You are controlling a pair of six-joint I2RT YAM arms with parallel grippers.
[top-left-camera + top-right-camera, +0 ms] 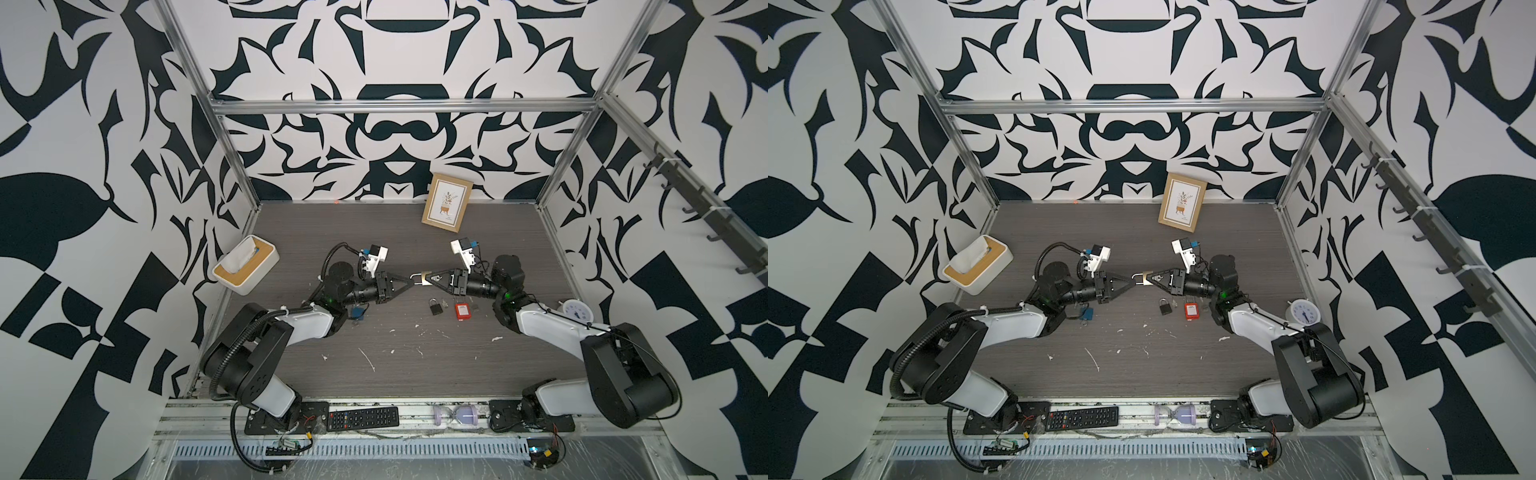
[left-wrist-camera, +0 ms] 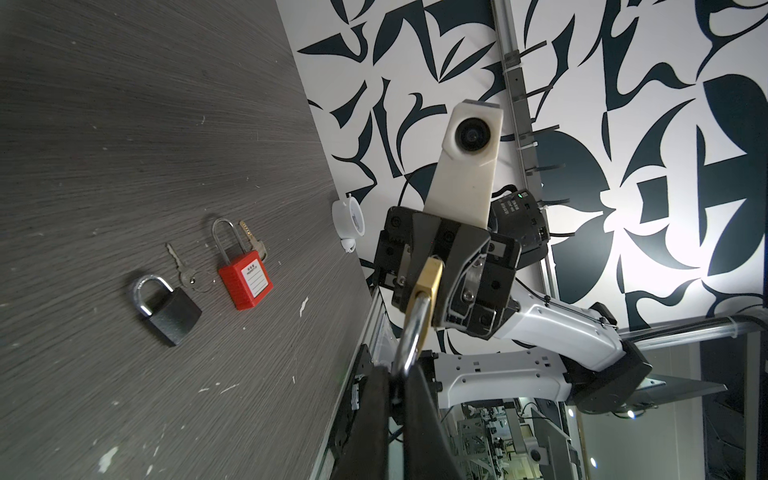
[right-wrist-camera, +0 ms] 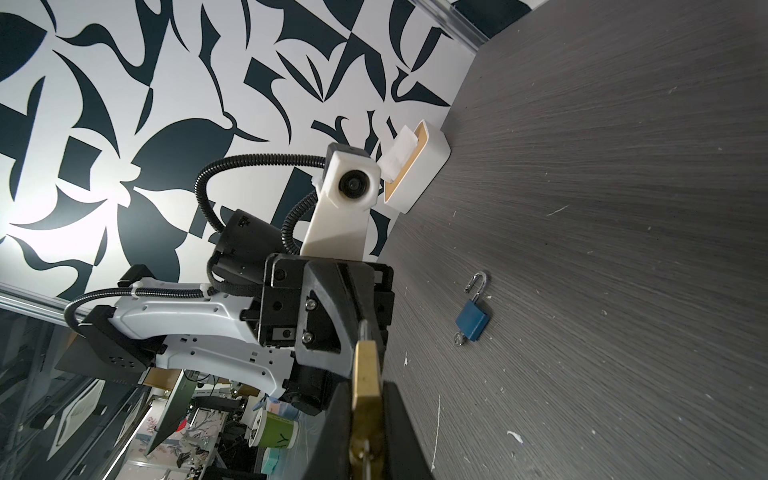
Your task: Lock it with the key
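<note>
Brass padlock [image 1: 424, 278] sits above the desk [image 1: 395, 345] at mid-scene, with the left fingers [image 2: 376, 415] clamped on its shackle and the right fingers [image 3: 401, 432] clamped on its body. Both pairs are cut off at the wrist views' edges. The keyhole end is cropped too — whether a key is in it cannot be told.

Glossy brass padlock [image 1: 423, 278], matt wood-grain table [image 1: 374, 353]

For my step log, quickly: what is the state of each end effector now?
Left end effector: shut on the shackle of the brass padlock.
Right end effector: shut on that padlock's body.
</note>
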